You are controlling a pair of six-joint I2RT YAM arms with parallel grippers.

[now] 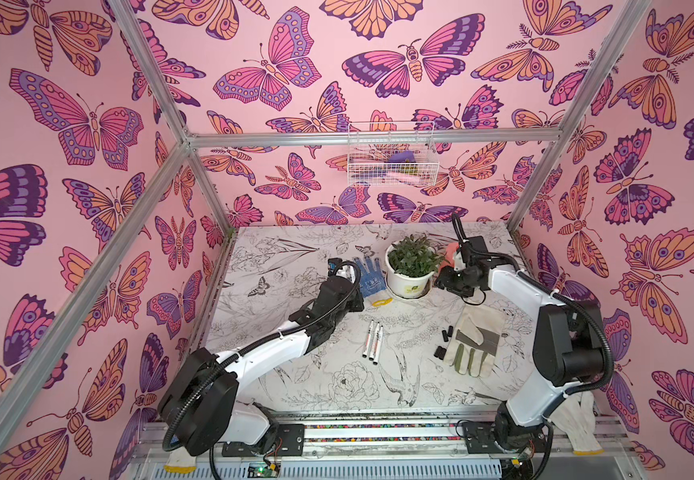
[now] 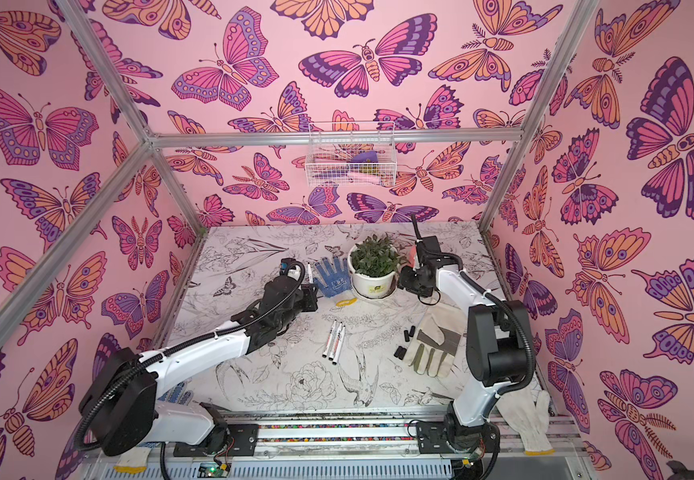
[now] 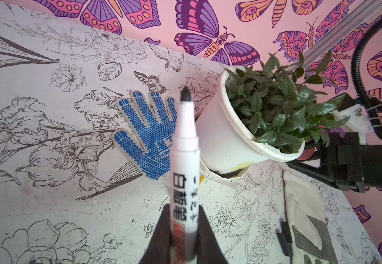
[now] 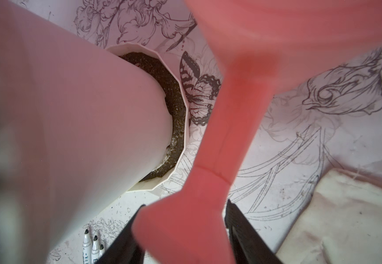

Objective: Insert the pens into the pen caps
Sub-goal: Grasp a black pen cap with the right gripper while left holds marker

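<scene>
While the left tool [image 3: 183, 213] is clenched on one pen [image 3: 185, 157], tip up, no pen has its cap yet. Three more pens [image 1: 373, 338] lie on the counter [image 1: 278, 266], and the pen caps [image 1: 447, 334] lie beside a glove [image 1: 476, 340]. A pink thing [image 4: 231, 114] sits inside the right tool [image 4: 184, 205]; gripped or not, I cannot tell.

1. One pen [image 3: 185, 148]: white barrel with black and red print, uncapped, is being clamped between the jaws of the left gripper [image 3: 184, 206], its dark tip projecting straight out beyond them.
2. Three pens [image 1: 372, 338]: white and uncapped, are lying flat, side by side and nearly touching, well apart from both pairs of jaws.
3. Pen caps [image 1: 448, 332]: short black cylinders, are lying in two small clusters, well apart from all jaws and nearer those of the right gripper [image 4: 185, 203].
</scene>
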